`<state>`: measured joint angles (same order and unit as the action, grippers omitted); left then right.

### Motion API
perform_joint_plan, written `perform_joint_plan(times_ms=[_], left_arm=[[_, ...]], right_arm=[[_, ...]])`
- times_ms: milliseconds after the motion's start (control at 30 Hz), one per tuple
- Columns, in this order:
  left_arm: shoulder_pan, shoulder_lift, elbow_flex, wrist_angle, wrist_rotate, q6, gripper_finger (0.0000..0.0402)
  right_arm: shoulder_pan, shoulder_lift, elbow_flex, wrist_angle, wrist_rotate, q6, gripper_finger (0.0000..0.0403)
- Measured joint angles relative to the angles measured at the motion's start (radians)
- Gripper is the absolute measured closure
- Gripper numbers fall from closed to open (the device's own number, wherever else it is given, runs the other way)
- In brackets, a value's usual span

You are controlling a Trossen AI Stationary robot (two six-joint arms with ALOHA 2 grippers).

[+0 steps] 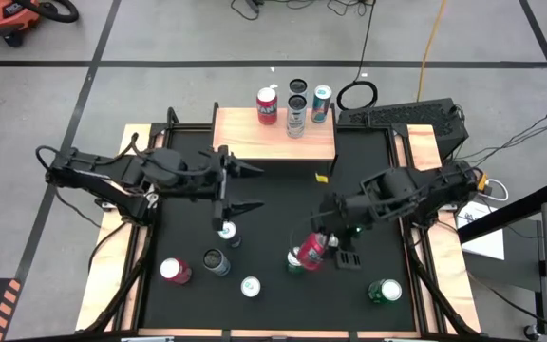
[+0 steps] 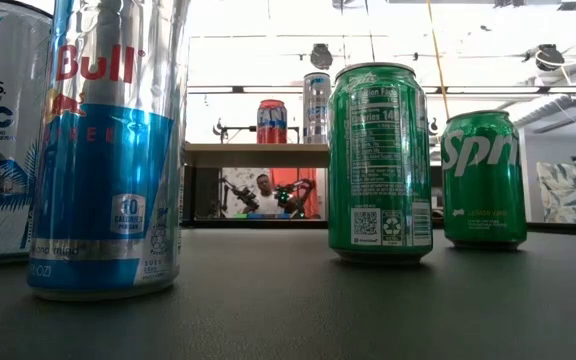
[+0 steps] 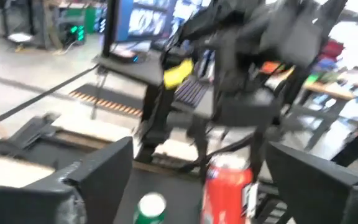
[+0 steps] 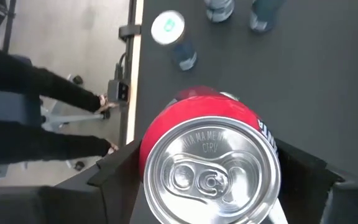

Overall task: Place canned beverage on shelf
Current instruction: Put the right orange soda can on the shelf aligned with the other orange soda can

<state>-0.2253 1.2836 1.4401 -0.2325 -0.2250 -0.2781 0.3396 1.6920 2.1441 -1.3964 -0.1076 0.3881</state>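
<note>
The shelf [image 1: 273, 141] stands at the table's far edge and carries a red can [image 1: 267, 104], two dark-topped silver cans and a teal can [image 1: 321, 103], all upright. Right of the table's middle, my right gripper [image 1: 313, 247] is shut on another red can [image 4: 210, 168]. Just beside and below that can stands a green can [image 1: 295, 259]. My left gripper [image 1: 252, 186] hovers open left of the middle, pointing level toward the right arm, with nothing between its fingers [image 3: 98, 180]. A can [image 1: 227, 229] stands on the table just near of it. My right gripper pinches the red can by its side walls [image 4: 151, 155] between the two fingers [image 4: 114, 171], one on each side of the body. The fingers slant down from the table's right side. The can is tilted, its silver top [image 4: 210, 168] turned up toward the wrist.
Loose cans stand along the table's near part: a red one [image 1: 174, 272], a dark one [image 1: 216, 262], a white-topped one [image 1: 251, 286] and a green one [image 1: 385, 292]. The low view is filled by a Red Bull can [image 2: 113, 150] and two green cans [image 2: 380, 160].
</note>
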Motion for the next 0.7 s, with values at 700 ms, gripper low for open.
perform_joint_plan(times_ms=[700], left_arm=[[0.001, 0.146, 0.001, -0.06, 0.072, -0.156, 0.0005]], right_arm=[[-0.169, 0.0, 0.018, 0.056, -0.054, -0.165, 0.0124]])
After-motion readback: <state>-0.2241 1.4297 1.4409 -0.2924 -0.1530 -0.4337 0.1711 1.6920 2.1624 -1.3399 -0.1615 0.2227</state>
